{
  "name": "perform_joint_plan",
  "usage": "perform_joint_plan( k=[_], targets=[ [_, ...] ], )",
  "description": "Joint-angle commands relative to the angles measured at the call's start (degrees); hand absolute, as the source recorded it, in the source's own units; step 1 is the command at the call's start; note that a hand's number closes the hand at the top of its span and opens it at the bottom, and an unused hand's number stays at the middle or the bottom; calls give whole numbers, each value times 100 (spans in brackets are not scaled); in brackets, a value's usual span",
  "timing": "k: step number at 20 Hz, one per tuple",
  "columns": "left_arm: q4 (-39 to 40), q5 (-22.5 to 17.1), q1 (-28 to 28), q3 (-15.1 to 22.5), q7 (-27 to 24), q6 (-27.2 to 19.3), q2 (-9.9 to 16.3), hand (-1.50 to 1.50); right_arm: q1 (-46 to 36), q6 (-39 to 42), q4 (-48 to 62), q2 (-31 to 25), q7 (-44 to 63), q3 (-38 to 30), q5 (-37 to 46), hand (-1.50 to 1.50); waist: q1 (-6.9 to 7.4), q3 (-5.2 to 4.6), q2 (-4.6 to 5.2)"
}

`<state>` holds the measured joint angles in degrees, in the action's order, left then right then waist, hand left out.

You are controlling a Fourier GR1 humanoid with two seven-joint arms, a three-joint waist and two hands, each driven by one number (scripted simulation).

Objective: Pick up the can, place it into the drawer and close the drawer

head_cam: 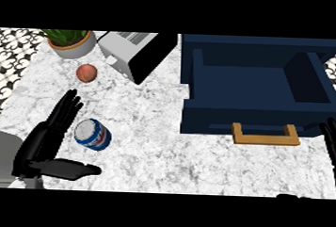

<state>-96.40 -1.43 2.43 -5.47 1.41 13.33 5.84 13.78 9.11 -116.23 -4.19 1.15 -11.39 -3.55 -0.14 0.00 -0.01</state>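
A blue and white can (pixel 93 134) stands upright on the marble counter at the left. My left hand (pixel 50 135) is open just left of it, fingers straight and pointing away, thumb stretched out below the can; whether the fingers touch the can I cannot tell. The dark blue drawer (pixel 259 85) stands pulled open at the upper right, its inside bare, with a wooden handle (pixel 266 135) on its front. My right hand (pixel 334 137) shows at the right edge beside the drawer's front corner, fingers up and straight.
A reddish-brown egg-shaped object (pixel 87 72) lies beyond the can. A potted plant (pixel 70 40) stands at the back left and a toaster (pixel 135 50) next to it. Patterned tiles (pixel 9 51) border the counter at the left.
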Motion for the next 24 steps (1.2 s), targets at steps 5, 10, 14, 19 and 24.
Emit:
perform_joint_plan(
  k=[5, 10, 14, 19, 24],
  targets=[
    [1133, 81, 70, -419, -1068, 284, 312, -150, 183, 114, -386, 39, 269, -65, -64, -150, -5, -2, -1],
    [1845, 338, -160, -406, -1580, 173, 263, -150, -194, 78, -177, -30, 481, -215, -91, -150, -1, -2, 2],
    [1769, 403, -22, -380, -1665, 210, 302, -150, 52, 69, 66, 333, -220, 81, 311, -150, 5, 0, -1],
    [1912, 309, -15, -408, -1617, 266, 277, -150, 468, 217, -106, 403, -490, 53, 313, -150, -2, 0, -4],
    [2883, 412, -549, -579, -2029, 173, 402, -150, 222, 70, -194, 409, -212, 94, 410, -150, -9, -1, -1]
  ],
)
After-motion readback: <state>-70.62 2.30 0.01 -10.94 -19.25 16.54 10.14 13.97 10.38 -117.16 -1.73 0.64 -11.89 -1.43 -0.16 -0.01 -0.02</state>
